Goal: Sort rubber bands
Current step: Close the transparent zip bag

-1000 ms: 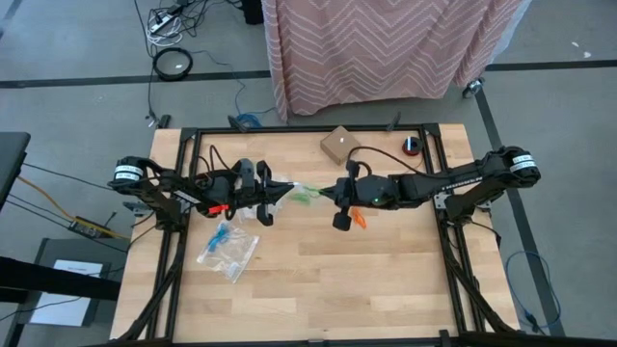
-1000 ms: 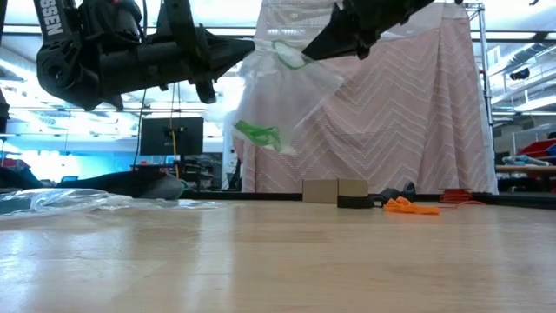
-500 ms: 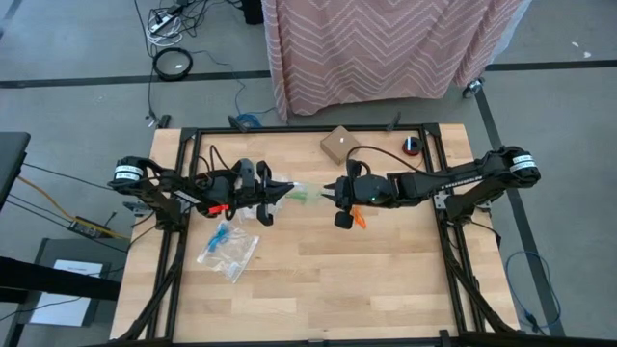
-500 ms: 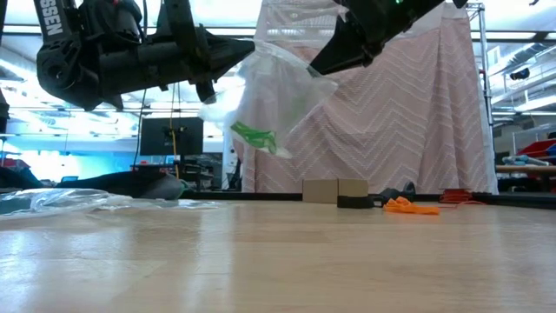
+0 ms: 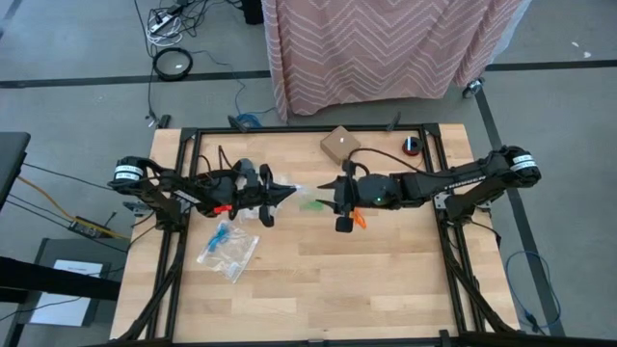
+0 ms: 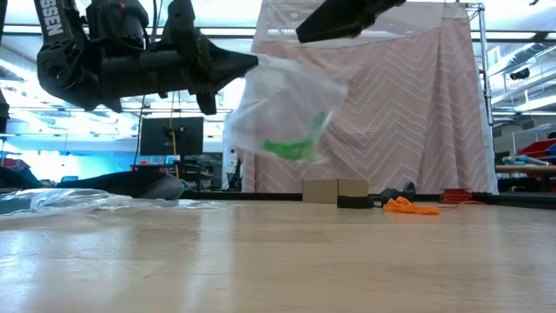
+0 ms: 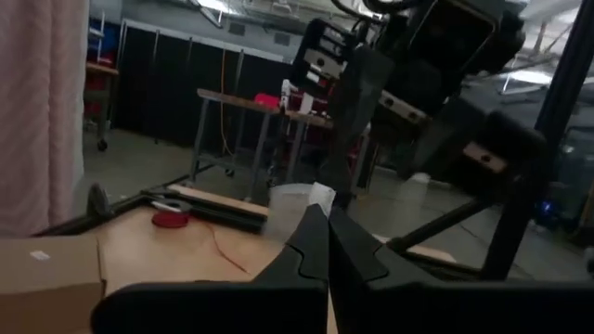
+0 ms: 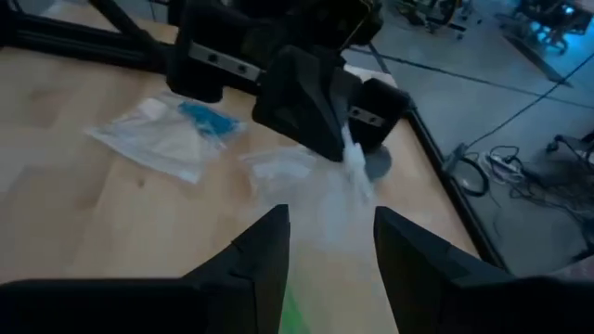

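Having released bag [image 6: 282,109], right gripper [image 8: 329,246]

You see a small cardboard box [image 5: 338,143] at the far edge of the wooden surface [image 5: 318,280], a red-and-black roll [image 5: 413,146] to its right, and a pink chevron cloth [image 5: 386,43] draped behind; cables [image 5: 174,64] lie on the floor far left.

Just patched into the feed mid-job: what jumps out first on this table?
A clear bag holding green rubber bands hangs above mid-table, pinched at one corner by the shut left tool. The right tool sits open just beside it, apart from the bag. Orange rubber bands lie under the right arm, and a second bag with blue bands lies flat below the left arm.
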